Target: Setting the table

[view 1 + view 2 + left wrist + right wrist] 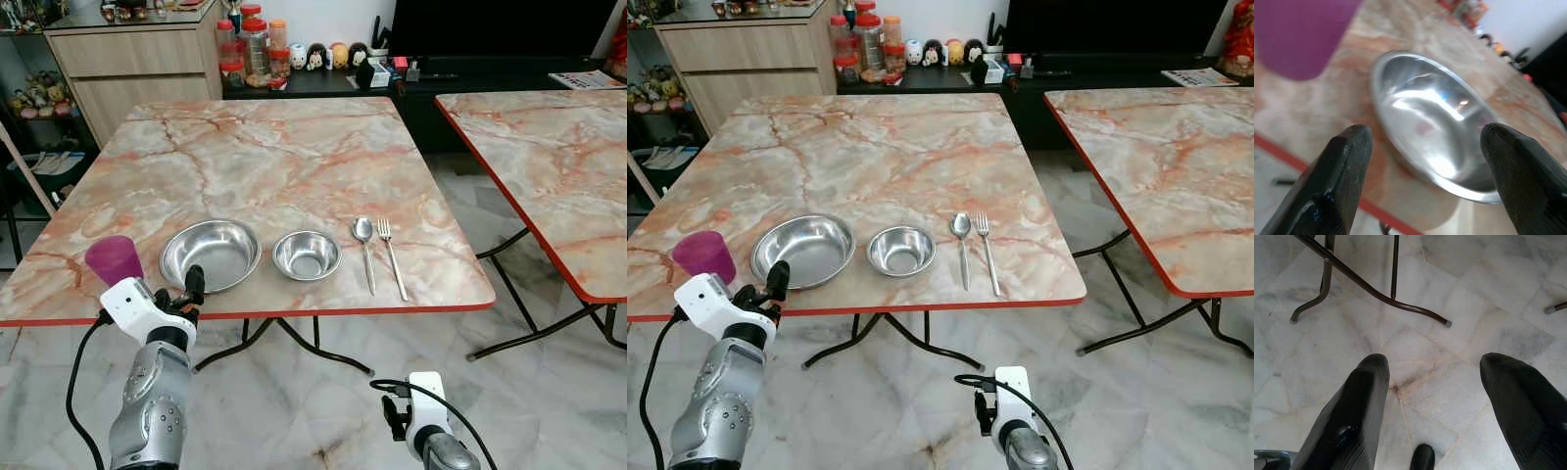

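Note:
On the marble-patterned table, near its front edge, stand in a row a purple cup, a large steel bowl, a small steel bowl, a spoon and a fork. My left gripper is raised at the table's front edge, just before the large bowl and right of the cup. It is open and holds nothing. My right gripper hangs low over the floor, open and empty.
A second, similar table stands to the right across a narrow floor gap. Behind are a wooden cabinet, jars and a dark low shelf. Curved metal table legs spread over the marble floor below.

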